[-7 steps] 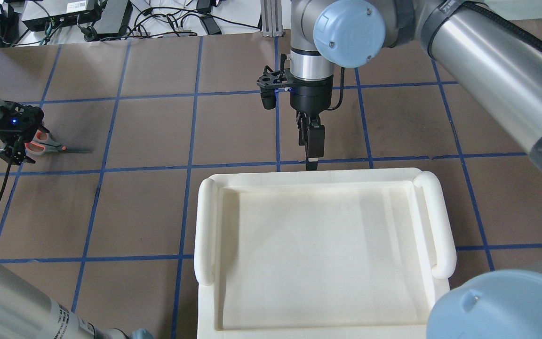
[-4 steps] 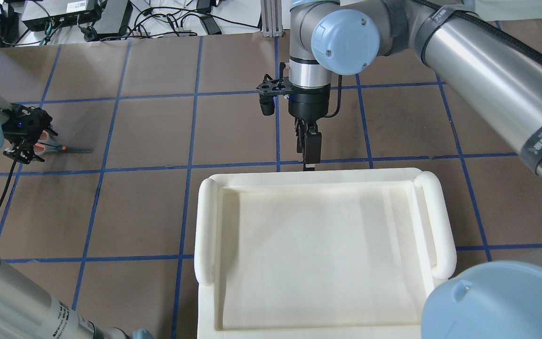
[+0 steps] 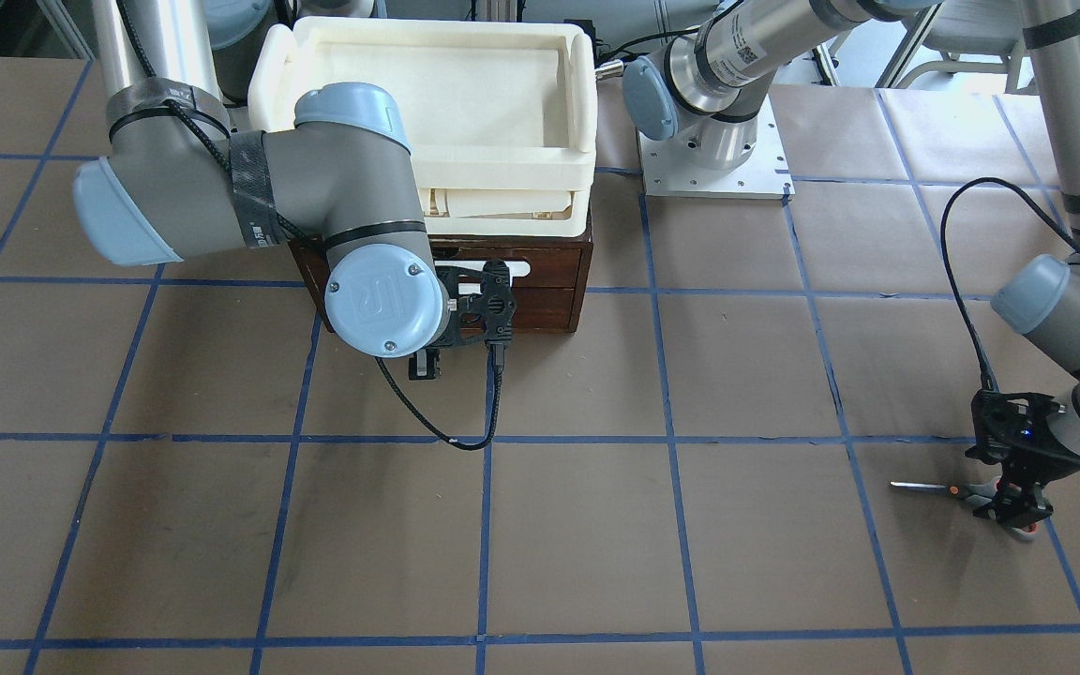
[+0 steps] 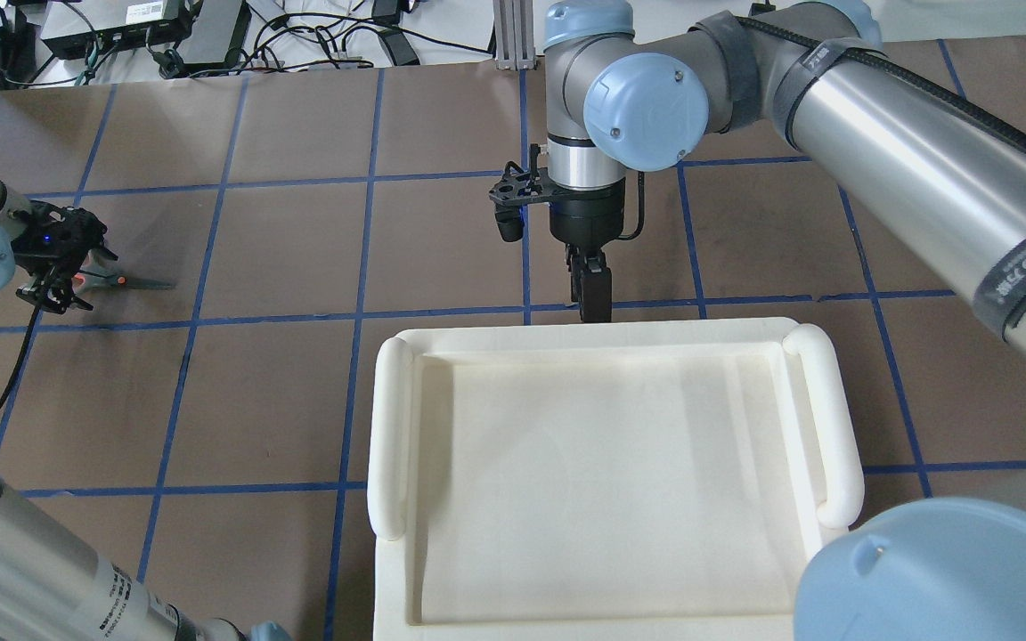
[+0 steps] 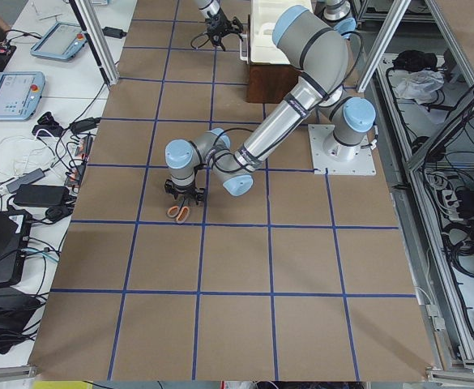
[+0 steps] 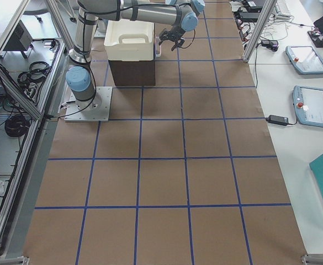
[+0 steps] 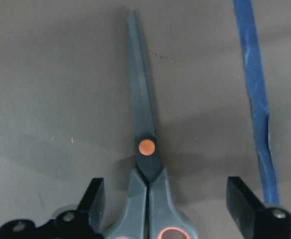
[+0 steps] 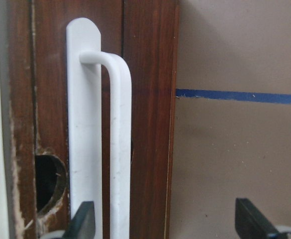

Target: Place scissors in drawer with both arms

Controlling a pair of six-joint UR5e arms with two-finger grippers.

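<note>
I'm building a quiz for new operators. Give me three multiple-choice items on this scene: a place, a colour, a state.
1. Where do the scissors lie? A on a shelf; B flat on the table; C held in the air.
2. What colour is the drawer handle? A black; B orange; C white.
3. How is the left gripper? A open, straddling the scissors' handles; B shut on the blades; C shut on nothing.
Key: 1 B, they rest on its brown surface; 2 C, a white bar on dark wood; 3 A, a finger shows on each side of them.
</note>
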